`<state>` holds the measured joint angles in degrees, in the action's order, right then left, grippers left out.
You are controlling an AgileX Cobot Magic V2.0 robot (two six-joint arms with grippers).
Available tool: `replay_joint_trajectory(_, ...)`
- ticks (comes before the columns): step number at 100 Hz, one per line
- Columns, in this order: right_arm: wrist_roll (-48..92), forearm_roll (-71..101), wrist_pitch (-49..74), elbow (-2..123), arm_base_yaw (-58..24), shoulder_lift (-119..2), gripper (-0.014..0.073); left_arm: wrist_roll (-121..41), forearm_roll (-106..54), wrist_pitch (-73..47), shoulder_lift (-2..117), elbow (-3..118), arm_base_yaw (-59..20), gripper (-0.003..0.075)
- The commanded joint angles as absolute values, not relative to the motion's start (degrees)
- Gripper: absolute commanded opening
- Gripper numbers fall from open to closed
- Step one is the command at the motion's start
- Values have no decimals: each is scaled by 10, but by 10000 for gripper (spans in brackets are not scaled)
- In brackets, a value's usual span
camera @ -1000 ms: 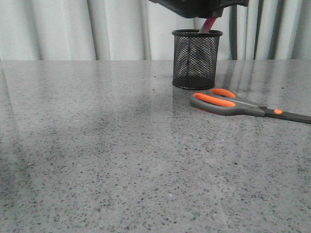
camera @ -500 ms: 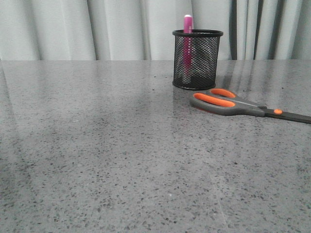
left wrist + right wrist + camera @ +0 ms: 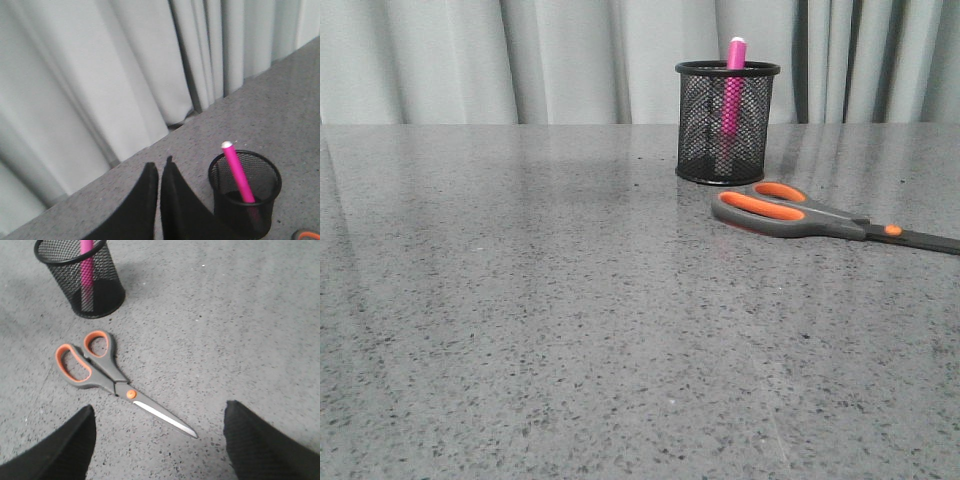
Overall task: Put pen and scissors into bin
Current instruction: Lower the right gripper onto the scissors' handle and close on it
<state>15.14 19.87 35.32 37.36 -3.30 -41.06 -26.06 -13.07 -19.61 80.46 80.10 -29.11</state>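
Note:
The magenta pen (image 3: 735, 90) stands inside the black mesh bin (image 3: 727, 125) at the table's far side, leaning against the rim with its whitish cap sticking out. The grey and orange scissors (image 3: 790, 212) lie flat on the table just in front of and to the right of the bin, blades pointing right. My left gripper (image 3: 160, 170) is shut and empty, raised beside the bin (image 3: 270, 172) and pen (image 3: 239, 172). My right gripper (image 3: 159, 410) is wide open above the scissors' (image 3: 100, 372) blade end, touching nothing. The bin (image 3: 97, 295) and pen (image 3: 86, 265) show beyond the scissors.
Grey speckled tabletop (image 3: 570, 320) stretches across the front view. Pale pleated curtains (image 3: 470, 60) hang behind the table's far edge, close behind the bin.
The left gripper, above the bin with the pen a second ago, has left the front view. The pen now stands free in the bin and has shifted from its left side to its right.

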Motion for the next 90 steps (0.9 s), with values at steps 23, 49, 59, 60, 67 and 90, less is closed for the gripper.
replay_joint_trajectory(23,352,244,344,419,-120,-514,484,-247,-242,-39,545,509,-195,-20)
replay_joint_trajectory(49,358,183,440,539,-154,-664,484,-247,-258,-36,417,372,-109,-19)
replay_joint_trajectory(59,358,172,479,592,-154,-729,484,-247,-258,-36,387,353,-94,-19)
replay_joint_trajectory(60,358,171,485,595,-154,-733,484,-247,-258,-36,383,352,-93,-19)
replay_joint_trajectory(67,358,156,515,633,-154,-772,484,-247,-258,-39,373,350,-86,-19)
replay_joint_trajectory(90,359,132,606,733,-154,-870,484,-247,-258,-39,369,350,-85,-19)
